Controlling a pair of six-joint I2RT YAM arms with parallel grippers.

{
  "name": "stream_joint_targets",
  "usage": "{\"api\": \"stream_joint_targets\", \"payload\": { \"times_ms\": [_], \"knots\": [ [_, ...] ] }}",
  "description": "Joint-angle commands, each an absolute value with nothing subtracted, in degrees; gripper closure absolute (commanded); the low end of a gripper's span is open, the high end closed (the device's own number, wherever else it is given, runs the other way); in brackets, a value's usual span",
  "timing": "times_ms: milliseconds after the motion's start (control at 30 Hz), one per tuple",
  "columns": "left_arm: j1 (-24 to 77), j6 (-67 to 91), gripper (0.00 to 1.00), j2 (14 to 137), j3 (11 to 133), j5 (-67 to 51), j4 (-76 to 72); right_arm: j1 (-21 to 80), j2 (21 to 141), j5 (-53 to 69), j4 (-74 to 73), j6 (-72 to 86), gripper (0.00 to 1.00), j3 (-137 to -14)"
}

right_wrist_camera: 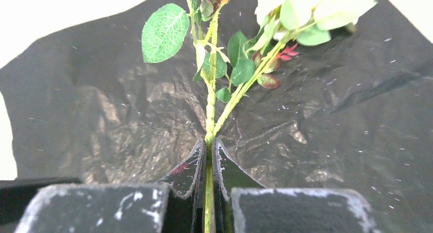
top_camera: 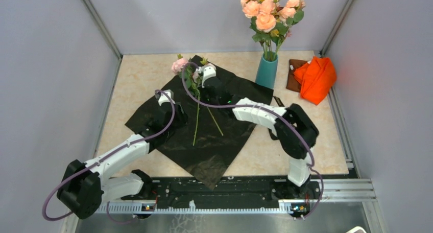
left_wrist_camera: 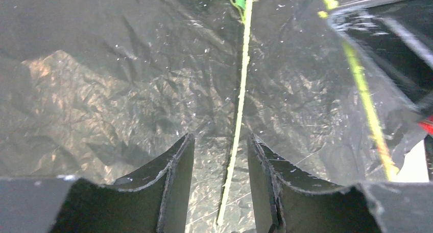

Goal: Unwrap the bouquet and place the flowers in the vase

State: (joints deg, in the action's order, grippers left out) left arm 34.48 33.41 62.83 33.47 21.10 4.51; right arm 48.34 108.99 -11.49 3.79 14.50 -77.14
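Observation:
The glossy black wrapping sheet lies spread flat on the table. On it lie the flowers, a pink rose and small buds with thin green stems running toward me. My right gripper is shut on one green stem just below its leaves, and it sits at the flower heads in the top view. My left gripper is open over the sheet, with the loose end of another stem lying between its fingers, untouched. The teal vase stands at the back right.
Tall peach-orange roses fill the vase. An orange cloth on a brown pad lies right of it, by the wall. Grey walls close in the beige tabletop on three sides.

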Motion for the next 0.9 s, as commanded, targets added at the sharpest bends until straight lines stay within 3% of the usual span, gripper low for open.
{"api": "stream_joint_targets", "payload": {
  "times_ms": [0, 300, 567, 867],
  "knots": [
    [33.33, 34.84, 0.51, 63.18, 33.94, 17.94, -3.47, 49.08, 97.43, -11.82, 9.73, 13.71, 1.00, -72.42],
    [28.93, 50.12, 0.49, 57.15, 28.02, 3.88, -29.74, 51.55, 86.38, -13.88, 10.35, 13.12, 1.00, -63.01],
    [28.26, 57.98, 0.49, 62.98, 28.23, -7.17, -46.33, 53.75, 83.67, -15.01, 10.98, 13.54, 1.00, -60.14],
    [28.28, 61.91, 0.52, 63.12, 25.63, -8.14, -50.50, 55.06, 83.01, -16.84, 11.09, 12.15, 1.00, -60.64]
  ]
}}
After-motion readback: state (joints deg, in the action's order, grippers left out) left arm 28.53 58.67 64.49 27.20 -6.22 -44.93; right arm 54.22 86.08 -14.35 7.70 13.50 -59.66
